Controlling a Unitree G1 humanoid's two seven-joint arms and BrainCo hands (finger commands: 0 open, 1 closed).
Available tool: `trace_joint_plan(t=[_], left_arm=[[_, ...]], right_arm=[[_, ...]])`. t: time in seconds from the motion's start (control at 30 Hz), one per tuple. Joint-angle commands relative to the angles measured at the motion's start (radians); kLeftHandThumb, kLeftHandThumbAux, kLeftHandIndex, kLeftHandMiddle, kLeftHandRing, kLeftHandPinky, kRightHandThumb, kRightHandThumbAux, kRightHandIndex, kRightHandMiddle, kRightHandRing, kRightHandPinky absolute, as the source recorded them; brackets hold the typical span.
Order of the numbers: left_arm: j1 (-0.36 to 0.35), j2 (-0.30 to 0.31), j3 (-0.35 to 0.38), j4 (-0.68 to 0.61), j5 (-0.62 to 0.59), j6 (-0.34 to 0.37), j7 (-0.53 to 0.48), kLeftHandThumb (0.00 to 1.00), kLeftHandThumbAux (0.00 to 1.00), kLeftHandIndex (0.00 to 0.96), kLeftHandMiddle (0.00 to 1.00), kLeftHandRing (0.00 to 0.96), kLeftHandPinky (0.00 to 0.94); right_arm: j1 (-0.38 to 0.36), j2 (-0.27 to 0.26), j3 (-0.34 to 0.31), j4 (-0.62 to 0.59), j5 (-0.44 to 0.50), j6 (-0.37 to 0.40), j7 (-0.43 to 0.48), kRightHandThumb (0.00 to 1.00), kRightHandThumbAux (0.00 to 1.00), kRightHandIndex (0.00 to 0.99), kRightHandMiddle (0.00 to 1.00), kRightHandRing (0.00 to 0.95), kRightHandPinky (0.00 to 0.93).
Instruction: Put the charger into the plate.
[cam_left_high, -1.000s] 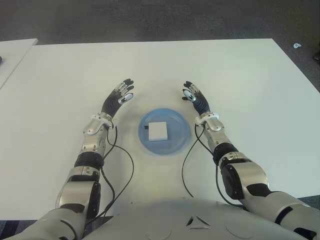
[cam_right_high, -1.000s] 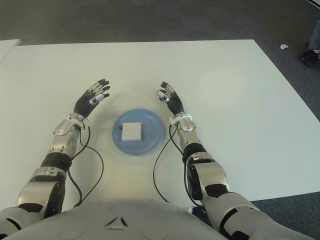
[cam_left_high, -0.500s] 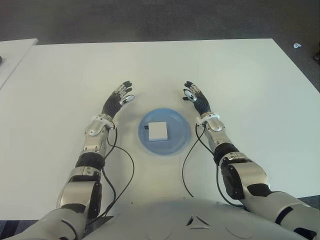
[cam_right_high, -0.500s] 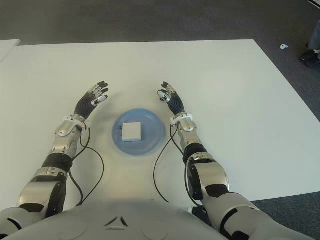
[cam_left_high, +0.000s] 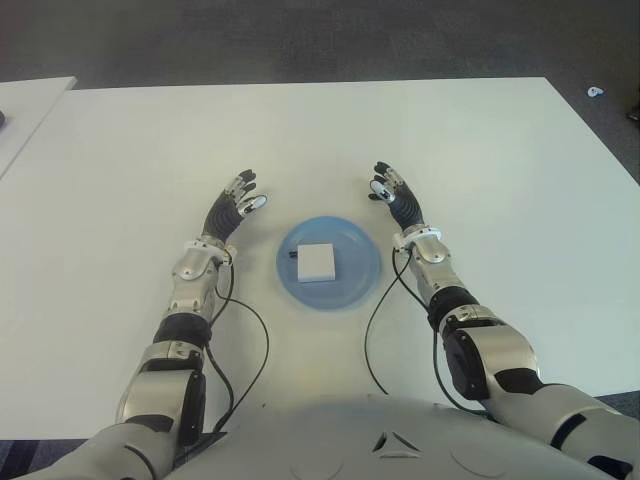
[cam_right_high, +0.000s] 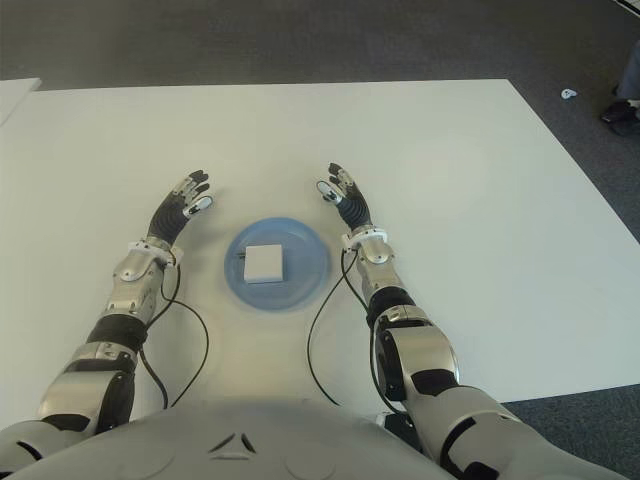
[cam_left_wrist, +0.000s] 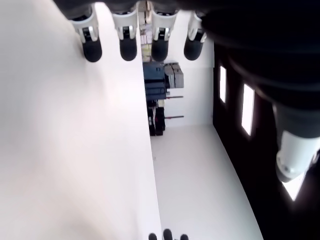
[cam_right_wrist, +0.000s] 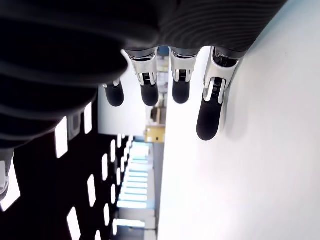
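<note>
A white square charger (cam_left_high: 317, 261) lies flat in the middle of the blue plate (cam_left_high: 361, 285) on the white table, just in front of me. My left hand (cam_left_high: 232, 205) is to the left of the plate, fingers stretched out and holding nothing. On the plate's right, my right hand (cam_left_high: 394, 199) is also open with straight fingers, palm turned toward the plate. Both wrist views show extended fingers (cam_left_wrist: 127, 44) (cam_right_wrist: 212, 111) with nothing between them.
The white table (cam_left_high: 480, 160) spreads wide around the plate. Black cables (cam_left_high: 255, 345) run from both wrists back toward my body. A second white table's corner (cam_left_high: 25, 100) shows at the far left, and dark carpet lies beyond the far edge.
My left hand has moved down a little. The right hand has shifted only slightly. The charger stays in the plate.
</note>
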Motion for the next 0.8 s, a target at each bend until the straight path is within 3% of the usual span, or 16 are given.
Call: trace_joint_plan(t=[0.03, 0.27, 0.8], left_arm=[[-0.006, -0.051, -0.012, 0.099, 0.077, -0.058, 0.145, 0.000, 0.551, 0.000, 0.000, 0.000, 0.000], [-0.014, -0.084, -0.021, 0.164, 0.129, -0.147, 0.238, 0.007, 0.525, 0.000, 0.000, 0.000, 0.000], [0.000, -0.117, -0.002, 0.175, 0.060, -0.242, 0.125, 0.000, 0.539, 0.000, 0.000, 0.000, 0.000]], right_arm=[[0.083, -0.012, -0.007, 0.047, 0.001, 0.084, -0.011, 0.000, 0.427, 0.000, 0.031, 0.028, 0.054], [0.100, -0.017, -0.015, 0.033, 0.007, 0.079, 0.002, 0.000, 0.430, 0.000, 0.023, 0.020, 0.050], [0.141, -0.027, -0.016, -0.008, 0.010, 0.071, 0.022, 0.000, 0.429, 0.000, 0.031, 0.025, 0.052]])
